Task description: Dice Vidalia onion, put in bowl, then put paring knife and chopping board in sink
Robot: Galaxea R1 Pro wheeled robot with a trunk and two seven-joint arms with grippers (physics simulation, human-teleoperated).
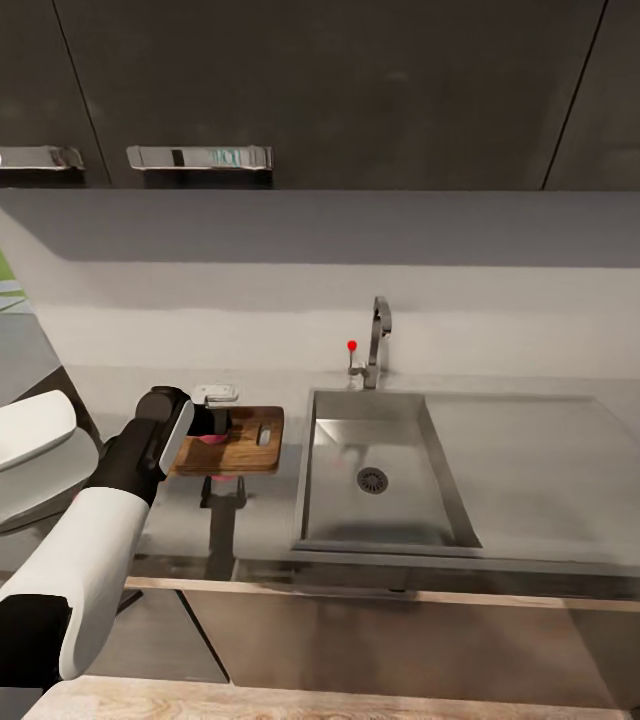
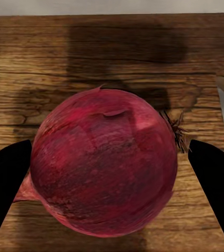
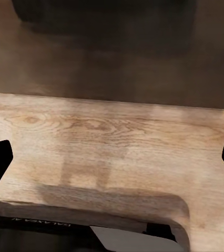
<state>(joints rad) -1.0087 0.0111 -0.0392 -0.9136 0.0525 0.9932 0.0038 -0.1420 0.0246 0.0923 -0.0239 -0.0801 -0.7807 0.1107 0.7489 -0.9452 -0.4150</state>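
Sitting between left hand fingers: onion, over chopping board.

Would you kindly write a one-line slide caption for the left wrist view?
Red onion over the wooden chopping board, between the left gripper's open black fingers.

The left arm is covering the near-left corner of the chopping board and most of the onion, leaving a pink sliver showing. The frame edge is cutting off the white bowl at the left. Whether the jaws are touching the onion is unclear.
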